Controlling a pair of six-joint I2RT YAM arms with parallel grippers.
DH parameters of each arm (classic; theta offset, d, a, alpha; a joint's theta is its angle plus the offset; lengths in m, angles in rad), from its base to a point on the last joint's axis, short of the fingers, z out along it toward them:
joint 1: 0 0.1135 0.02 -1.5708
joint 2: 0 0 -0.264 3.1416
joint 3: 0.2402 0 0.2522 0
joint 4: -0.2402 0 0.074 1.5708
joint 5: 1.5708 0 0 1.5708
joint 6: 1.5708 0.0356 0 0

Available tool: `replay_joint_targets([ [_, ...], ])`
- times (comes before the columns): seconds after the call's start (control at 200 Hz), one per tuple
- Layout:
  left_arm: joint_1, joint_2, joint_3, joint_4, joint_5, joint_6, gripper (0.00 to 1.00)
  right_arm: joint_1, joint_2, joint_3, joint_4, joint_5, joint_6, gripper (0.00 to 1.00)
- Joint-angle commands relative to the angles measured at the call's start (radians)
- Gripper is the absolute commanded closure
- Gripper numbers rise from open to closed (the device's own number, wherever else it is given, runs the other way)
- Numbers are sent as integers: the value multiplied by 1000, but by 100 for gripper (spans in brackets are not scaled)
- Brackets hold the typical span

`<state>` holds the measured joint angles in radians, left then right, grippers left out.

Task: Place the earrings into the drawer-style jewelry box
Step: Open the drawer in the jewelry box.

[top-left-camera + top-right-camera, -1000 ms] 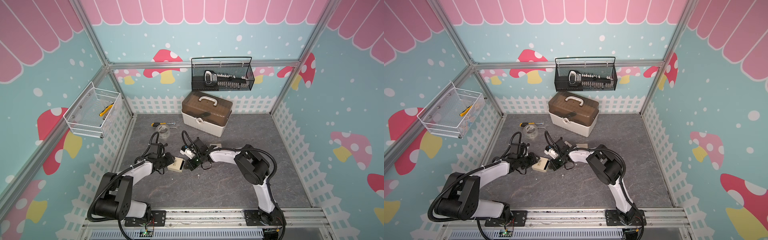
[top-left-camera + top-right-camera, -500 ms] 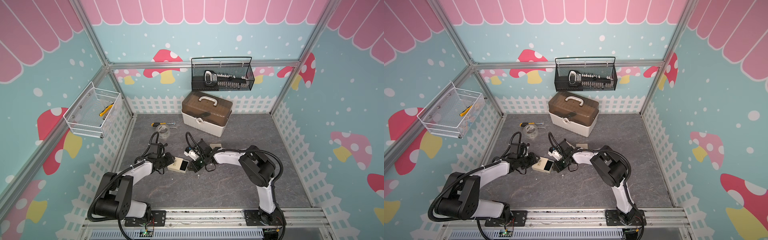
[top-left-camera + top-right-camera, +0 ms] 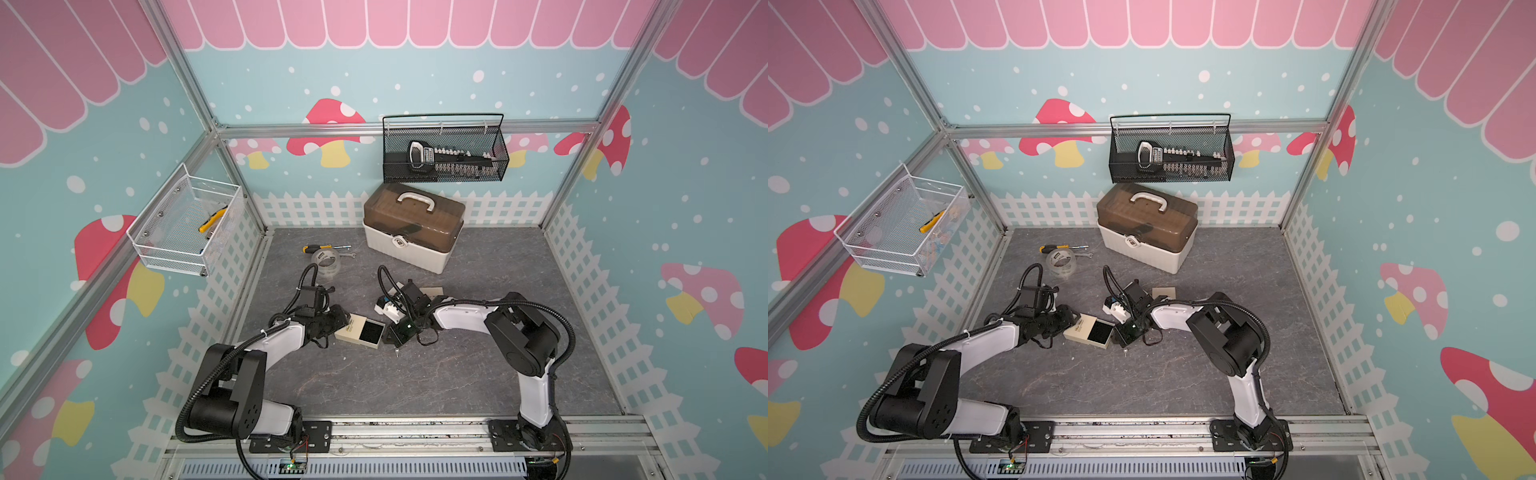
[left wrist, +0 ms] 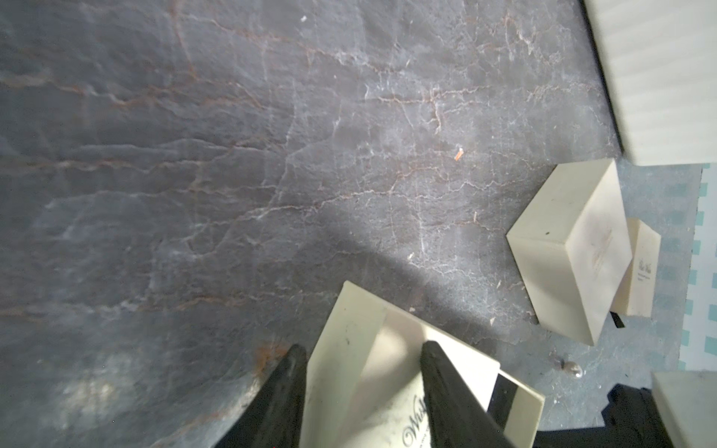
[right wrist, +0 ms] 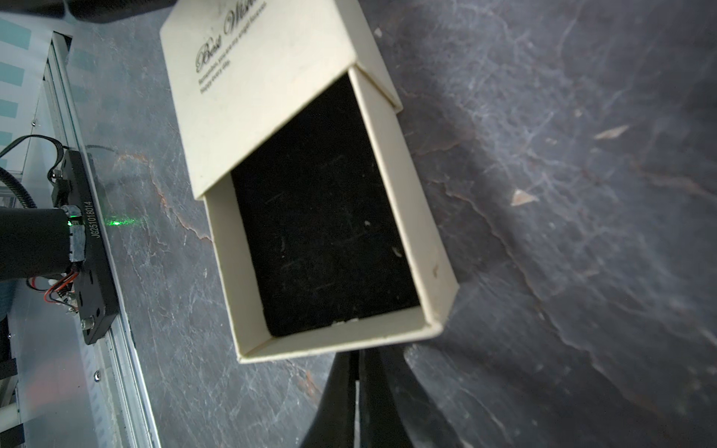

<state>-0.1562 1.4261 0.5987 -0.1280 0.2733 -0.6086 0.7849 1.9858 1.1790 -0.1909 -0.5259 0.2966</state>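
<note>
The jewelry box (image 3: 360, 330) (image 3: 1090, 331) lies flat mid-table, a cream sleeve with its black-lined drawer (image 5: 322, 217) slid out toward the right arm. The drawer holds nothing. My left gripper (image 4: 361, 349) (image 3: 343, 322) is open around the sleeve's (image 4: 349, 372) far end, one finger beside its side wall, the other over its top. My right gripper (image 5: 356, 351) (image 3: 390, 336) sits just off the drawer's front wall, its fingers together but for a hairline slit, with the drawer's thin black pull ribbon pinched between them. An earring (image 3: 397, 352) (image 4: 570, 366), a tiny silvery speck with a pin, lies on the table beside the right gripper.
Two more cream boxes (image 4: 574, 248) (image 4: 644, 267) stand behind the right arm. A brown-lidded toolbox (image 3: 411, 232), a tape roll (image 3: 328, 264) and a screwdriver (image 3: 316, 248) sit farther back. A black wire basket (image 3: 444, 153) and a white one (image 3: 187, 224) hang on the walls.
The right gripper drew back to the right and the drawer slid out of its sleeve, baring the black lining. The left arm stayed at the sleeve.
</note>
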Motion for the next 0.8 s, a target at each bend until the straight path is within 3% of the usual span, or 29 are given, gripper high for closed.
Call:
replay_joint_targets([
  [0.0,4,1,9,-61,0,-12,41,-1,-54,-11,-30,11,-17,78],
  [0.2,3,-169,44,-157,-114,-11,19,1,-169,-74,-40,88,-3,63],
  [0.35,-36,-321,12,-175,-155,-3,19,12,-228,-83,-167,241,32,58],
  [0.565,-248,-484,-59,-166,-252,-62,21,54,-250,-4,-361,445,246,65],
  [0.655,-336,-533,-99,-152,-269,-106,21,71,-230,50,-447,461,322,61],
  [0.795,-378,-600,-195,-77,-229,-191,21,103,-226,85,-473,446,387,53],
])
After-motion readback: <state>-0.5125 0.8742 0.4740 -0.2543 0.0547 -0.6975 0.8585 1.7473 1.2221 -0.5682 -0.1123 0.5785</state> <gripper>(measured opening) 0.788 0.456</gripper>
